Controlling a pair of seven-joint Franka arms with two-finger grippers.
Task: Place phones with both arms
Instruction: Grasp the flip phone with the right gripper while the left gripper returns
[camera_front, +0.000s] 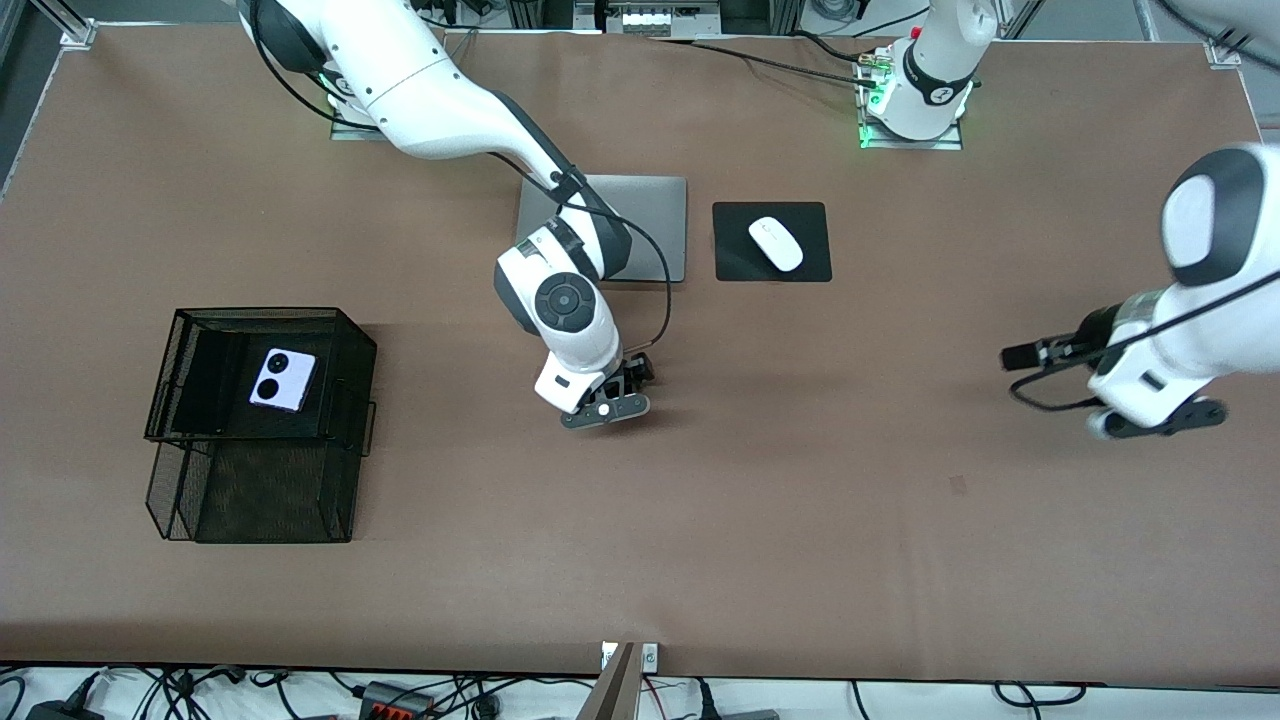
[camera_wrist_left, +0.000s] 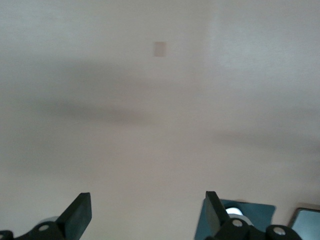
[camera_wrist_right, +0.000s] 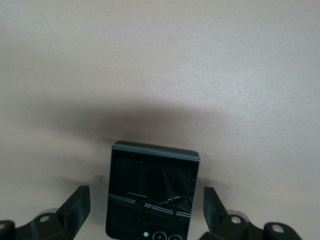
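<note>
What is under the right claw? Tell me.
A small black phone lies flat on the table, between the open fingers of the right claw. In the front view, the claw covers it.

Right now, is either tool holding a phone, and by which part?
Nothing is held. The right tool is open, its fingers on either side of the small black phone on the table. The left tool is open over bare table.

Two phones (camera_front: 282, 380) (camera_wrist_right: 152, 192), one basket (camera_front: 262, 420), laptop (camera_front: 650, 225), mouse (camera_front: 776, 243).

No legible text or labels
</note>
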